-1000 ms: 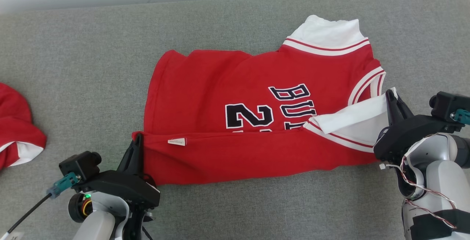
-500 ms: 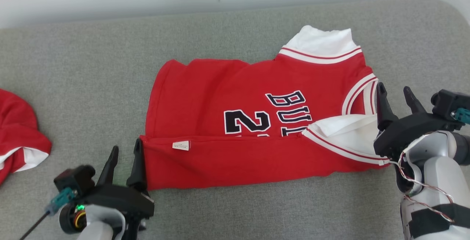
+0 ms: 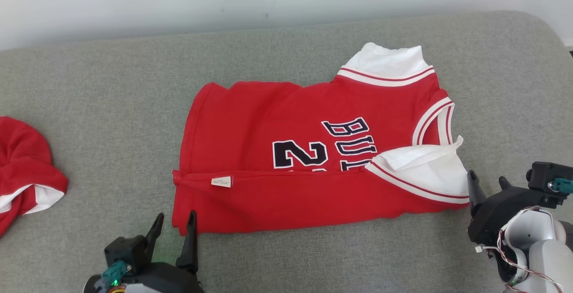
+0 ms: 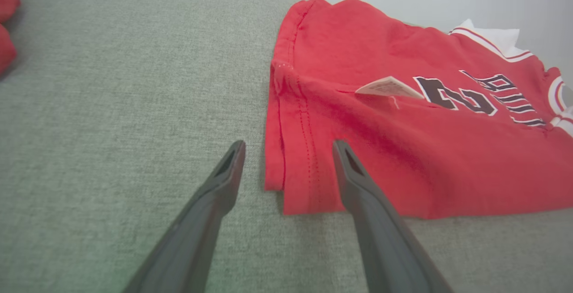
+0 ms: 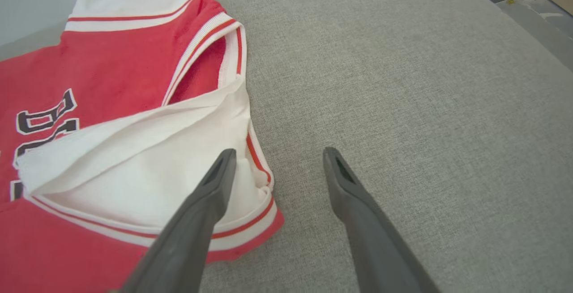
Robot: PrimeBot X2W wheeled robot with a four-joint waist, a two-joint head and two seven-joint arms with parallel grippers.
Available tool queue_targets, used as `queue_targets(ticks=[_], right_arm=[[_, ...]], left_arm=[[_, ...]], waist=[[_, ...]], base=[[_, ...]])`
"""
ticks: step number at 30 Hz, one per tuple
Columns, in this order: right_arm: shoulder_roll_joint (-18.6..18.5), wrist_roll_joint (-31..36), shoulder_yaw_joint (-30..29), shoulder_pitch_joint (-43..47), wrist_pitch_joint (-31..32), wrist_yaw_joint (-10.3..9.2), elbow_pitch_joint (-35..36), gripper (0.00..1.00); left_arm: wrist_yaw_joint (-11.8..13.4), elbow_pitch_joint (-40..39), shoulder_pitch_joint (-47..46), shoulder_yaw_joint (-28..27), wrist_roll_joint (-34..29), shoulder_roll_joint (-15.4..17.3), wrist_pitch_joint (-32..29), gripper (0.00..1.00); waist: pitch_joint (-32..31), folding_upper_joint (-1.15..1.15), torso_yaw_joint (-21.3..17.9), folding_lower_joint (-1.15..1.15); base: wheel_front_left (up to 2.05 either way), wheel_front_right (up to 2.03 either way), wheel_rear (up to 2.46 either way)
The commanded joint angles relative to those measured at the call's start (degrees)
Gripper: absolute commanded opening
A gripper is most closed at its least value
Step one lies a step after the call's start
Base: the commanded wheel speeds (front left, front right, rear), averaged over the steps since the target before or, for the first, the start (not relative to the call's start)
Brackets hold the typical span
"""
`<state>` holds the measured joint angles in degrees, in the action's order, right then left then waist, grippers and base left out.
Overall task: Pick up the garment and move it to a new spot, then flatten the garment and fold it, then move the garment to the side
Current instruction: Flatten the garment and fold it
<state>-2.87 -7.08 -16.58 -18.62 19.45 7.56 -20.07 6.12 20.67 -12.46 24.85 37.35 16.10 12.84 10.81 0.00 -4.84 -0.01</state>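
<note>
The red jersey (image 3: 286, 149) is lying folded lengthwise mid-way along the grey fabric-covered counter (image 3: 89, 82), while the left end effector (image 3: 174, 226) is gaping wide astride its near hem corner and the right end effector (image 3: 486, 181) is gaping wide, empty, just beside its white-lined armhole.

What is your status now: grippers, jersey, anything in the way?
Left gripper open, empty. Right gripper open, empty. Jersey flat on cushion, near edge folded over. Other red cloth far left, not in the way.
</note>
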Motion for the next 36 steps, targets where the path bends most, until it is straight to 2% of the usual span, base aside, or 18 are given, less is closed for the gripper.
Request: queue_targets(ticks=[1,7,14,15,16,17,21,27,36], right_arm=[[0.0,-0.4,0.2,-0.3,0.6,-0.16,-0.8,1.0],[0.0,0.2,1.4,-1.1,3.6,-0.16,-3.4,1.0],[0.1,-0.4,2.7,-1.9,4.7,-0.15,-5.9,1.0],[0.1,-0.5,3.1,-1.9,5.1,-0.15,-6.4,1.0],[0.1,-0.8,3.3,-1.9,5.1,-0.15,-6.6,0.57],[0.2,-1.0,3.6,-2.0,5.1,-0.14,-6.7,0.0],[0.0,-1.5,3.6,-1.8,4.5,-0.15,-5.5,0.0],[-0.1,-1.2,1.3,0.8,4.6,-0.15,0.0,0.0],[-0.1,-3.5,-1.2,9.9,9.7,-0.15,10.6,0.0]], left_arm=[[0.6,0.7,-1.7,0.5,-1.2,-0.3,-0.3,1.0],[1.8,2.6,-3.8,1.8,-2.0,-0.9,-2.6,1.0],[1.5,5.9,-5.3,3.0,-1.2,-1.8,-5.4,1.0],[1.2,6.3,-5.4,3.1,-0.9,-2.0,-5.8,0.88],[1.0,6.7,-5.6,3.2,-0.6,-2.1,-5.9,0.4],[0.8,6.9,-5.7,3.2,-0.4,-2.2,-5.9,0.0],[-0.4,7.6,-5.1,3.5,0.2,-2.6,-5.7,0.0],[-1.4,6.0,-1.6,3.3,1.5,-1.8,-4.8,0.0],[-0.7,0.9,5.6,3.9,2.7,-0.7,-4.0,0.0]], waist=[[1.0,0.0,0.0,0.01],[2.3,0.0,0.1,0.01],[3.1,0.0,0.6,0.01],[3.1,0.0,0.6,0.01],[3.1,0.0,0.7,0.01],[3.1,0.0,0.7,0.01],[2.6,0.0,0.9,0.01],[0.5,0.0,1.2,0.01],[-2.1,0.0,0.6,0.01]], base=[[0.0,0.0,0.0],[0.0,0.0,0.0],[0.0,0.0,0.0],[0.0,0.0,0.0],[0.0,0.0,0.0],[0.0,0.0,0.0],[0.0,0.0,0.0],[0.0,0.0,0.0],[0.0,0.0,0.0]])
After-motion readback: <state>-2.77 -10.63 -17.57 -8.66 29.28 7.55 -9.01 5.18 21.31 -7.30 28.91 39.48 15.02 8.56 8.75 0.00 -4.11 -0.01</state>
